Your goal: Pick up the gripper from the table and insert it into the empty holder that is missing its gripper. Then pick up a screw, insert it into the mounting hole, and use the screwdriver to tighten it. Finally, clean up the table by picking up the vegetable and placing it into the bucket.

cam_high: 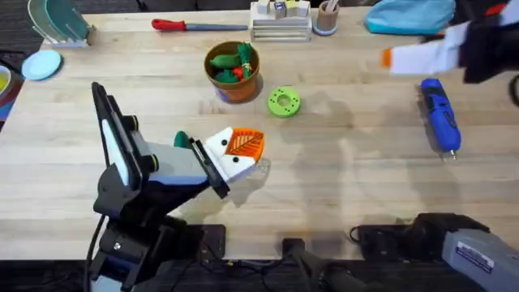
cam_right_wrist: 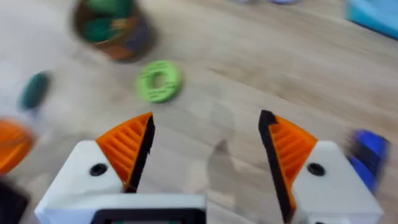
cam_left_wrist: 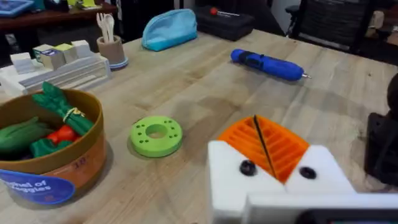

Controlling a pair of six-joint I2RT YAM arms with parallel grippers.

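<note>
My left gripper (cam_high: 243, 148) is shut low over the table's middle, orange ribbed pads pressed together (cam_left_wrist: 264, 144). Each white holder block (cam_left_wrist: 323, 171) carries an orange gripper wedge (cam_left_wrist: 283, 146) and a dark screw head (cam_left_wrist: 247, 167). My right gripper (cam_right_wrist: 205, 134) is open with nothing between its pads, and it shows blurred high at the far right (cam_high: 391, 57). The blue screwdriver (cam_high: 439, 115) lies on the table at the right (cam_left_wrist: 267, 64). The orange-brown bucket (cam_high: 240, 84) holds green and red vegetables (cam_high: 231, 63). A dark green piece (cam_high: 180, 139) lies beside my left gripper.
A flat green disc (cam_high: 283, 102) lies right of the bucket. A red-handled tool (cam_high: 170, 25), a white rack (cam_high: 280, 23), a cup (cam_high: 327, 18) and a blue pouch (cam_high: 409, 16) line the far edge. Plates (cam_high: 42, 63) sit at the far left.
</note>
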